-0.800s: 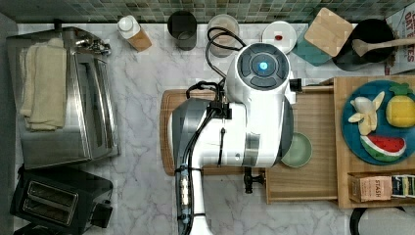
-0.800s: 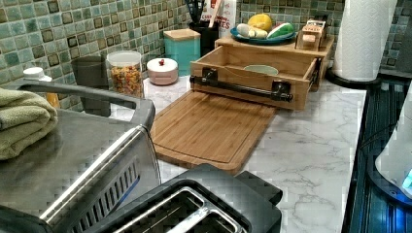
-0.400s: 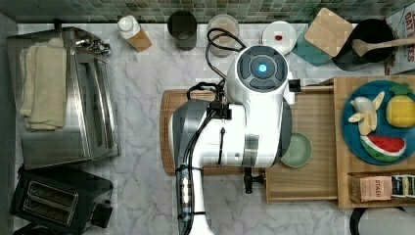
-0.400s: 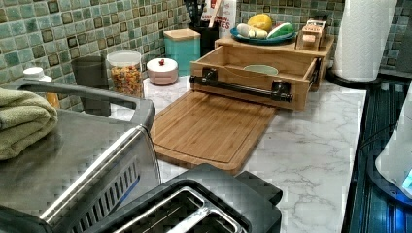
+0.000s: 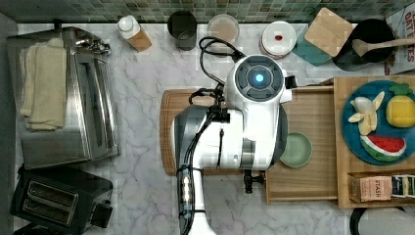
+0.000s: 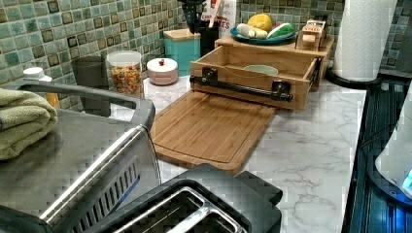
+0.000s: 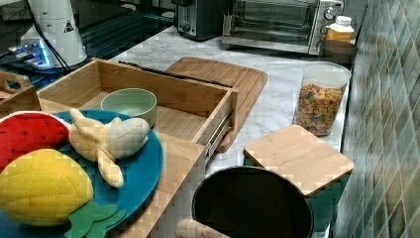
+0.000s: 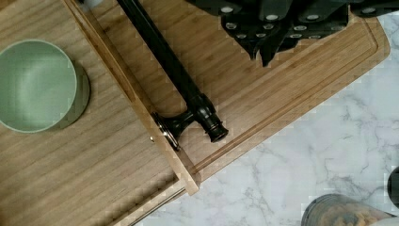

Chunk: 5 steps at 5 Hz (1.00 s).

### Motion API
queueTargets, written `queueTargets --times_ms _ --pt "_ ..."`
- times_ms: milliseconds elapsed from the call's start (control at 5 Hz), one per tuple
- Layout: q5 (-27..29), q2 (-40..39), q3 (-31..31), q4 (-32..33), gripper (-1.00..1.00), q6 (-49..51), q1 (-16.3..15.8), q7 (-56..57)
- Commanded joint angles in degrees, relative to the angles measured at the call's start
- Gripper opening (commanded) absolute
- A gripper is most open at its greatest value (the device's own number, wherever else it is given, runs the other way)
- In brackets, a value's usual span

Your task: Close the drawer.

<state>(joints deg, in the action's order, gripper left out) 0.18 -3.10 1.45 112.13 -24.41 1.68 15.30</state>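
The arm has come down a little since 0.4 s ago; the drawer sits where it did in both the top and left views.

Top view: the arm (image 5: 235, 137) hangs over the cutting board (image 5: 169, 127) and covers the drawer front. The drawer (image 5: 313, 176) is pulled out toward the top view's left from under the butcher-block top (image 5: 342, 88), with a green bowl (image 5: 295, 150) inside. One handle post (image 5: 250, 181) pokes out below the arm.

Left view: the drawer (image 6: 252, 82) stands well open, its black bar handle (image 6: 240, 89) running along the front, parallel to the cutting board's (image 6: 209, 126) far edge. The board overlaps the space just in front of the drawer.

Right view: side rail exposed, drawer (image 7: 163, 94) extended a good way; bowl (image 7: 130, 104) about midway across it.

Wrist view: the jaws (image 8: 268, 33) hang over the cutting board (image 8: 301, 80), on the outer side of the handle (image 8: 174, 75), near it but apart. They grip nothing; how wide they stand I cannot tell. The bar's long axis runs across the push direction, so my judgement is to press against the bar or front panel toward the bowl (image 8: 35, 84). Desk (image 8: 301, 174) is bare marble beside the board; nothing blocks the travel.
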Motion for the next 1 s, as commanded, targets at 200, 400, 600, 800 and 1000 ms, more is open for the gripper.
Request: queueTargets --times_ms 200,400,600,800,1000 --pt "1.2 6.0 -5.4 9.4 -1.00 -7.2 -4.3 11.7" --pt "1.5 7.3 -5.2 12.0 -1.00 -8.5 -4.8 17.4" --pt "0.5 7.2 -5.3 15.9 -1.00 -12.9 -3.7 23.7" --pt "-3.8 6.0 -4.3 18.1 -1.00 -16.5 -3.8 25.7" --pt "-7.3 3.6 -3.8 17.6 -1.00 -15.6 -4.7 23.3"
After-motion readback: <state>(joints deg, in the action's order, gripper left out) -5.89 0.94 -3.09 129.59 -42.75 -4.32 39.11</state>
